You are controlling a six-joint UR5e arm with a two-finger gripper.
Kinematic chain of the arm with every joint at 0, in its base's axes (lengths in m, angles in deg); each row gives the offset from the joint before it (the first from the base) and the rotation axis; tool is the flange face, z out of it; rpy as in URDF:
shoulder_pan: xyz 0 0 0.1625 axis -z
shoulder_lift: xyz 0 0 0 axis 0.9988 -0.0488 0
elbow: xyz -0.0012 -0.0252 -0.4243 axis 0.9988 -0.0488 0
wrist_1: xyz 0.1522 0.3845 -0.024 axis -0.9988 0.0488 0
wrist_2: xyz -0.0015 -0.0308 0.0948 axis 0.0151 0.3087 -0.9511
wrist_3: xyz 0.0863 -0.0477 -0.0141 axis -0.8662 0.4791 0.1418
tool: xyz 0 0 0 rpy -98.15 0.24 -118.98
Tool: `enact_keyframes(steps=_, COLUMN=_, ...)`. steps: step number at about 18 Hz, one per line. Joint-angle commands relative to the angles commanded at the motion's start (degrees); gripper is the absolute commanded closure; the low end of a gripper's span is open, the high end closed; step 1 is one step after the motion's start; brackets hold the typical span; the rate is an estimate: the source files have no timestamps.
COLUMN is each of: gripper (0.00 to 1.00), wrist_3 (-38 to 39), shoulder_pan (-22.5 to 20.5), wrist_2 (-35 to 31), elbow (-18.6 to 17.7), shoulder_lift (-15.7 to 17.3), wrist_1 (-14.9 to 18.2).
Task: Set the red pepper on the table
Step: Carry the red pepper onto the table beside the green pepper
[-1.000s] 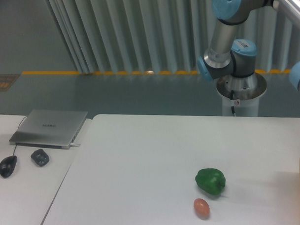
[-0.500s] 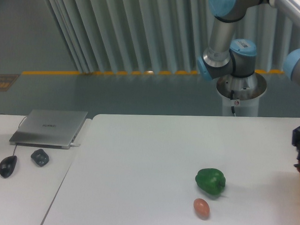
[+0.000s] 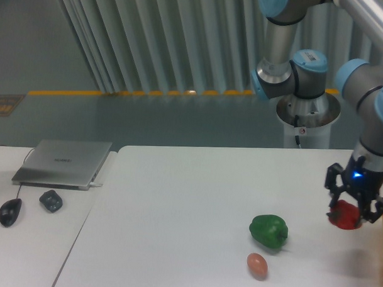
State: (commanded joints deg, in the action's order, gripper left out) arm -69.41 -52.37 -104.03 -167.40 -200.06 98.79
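While the gripper [image 3: 354, 211] grips the red pepper [image 3: 345, 215] above the table [image 3: 189, 200] at the right, setting it down remains.

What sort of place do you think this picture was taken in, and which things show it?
Probably a robotics lab or workshop: an industrial robot arm on a pedestal, yellow floor marking, and a side desk with a laptop and mouse.

Rear of the room is closed off by pale grey-blue vertical blinds [image 3: 157, 41], with a plain grey wall panel [image 3: 25, 37] at upper left. The floor [image 3: 148, 126] is grey-green, crossed by a yellow-orange line [image 3: 143, 92]. A smaller white desk [image 3: 30, 251] at left carries a closed silver laptop [image 3: 64, 163], a black mouse [image 3: 10, 211] and a small dark object [image 3: 51, 200].
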Motion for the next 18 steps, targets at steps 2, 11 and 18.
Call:
enact_keyframes(steps=2, gripper=0.41, wrist_3=0.2, shoulder_pan=0.62, wrist_2=-0.44, elbow=-2.54, shoulder_lift=0.0, wrist_1=-2.3)
enact_keyframes(steps=11, gripper=0.41, wrist_3=0.11, shoulder_pan=3.52, wrist_2=-7.64, elbow=-5.45, shoulder_lift=-0.79, wrist_1=-3.1)
enact_keyframes(steps=18, gripper=0.4, wrist_3=0.11, shoulder_pan=3.96, wrist_2=-7.91, elbow=-8.0, shoulder_lift=-0.7, wrist_1=-3.45)
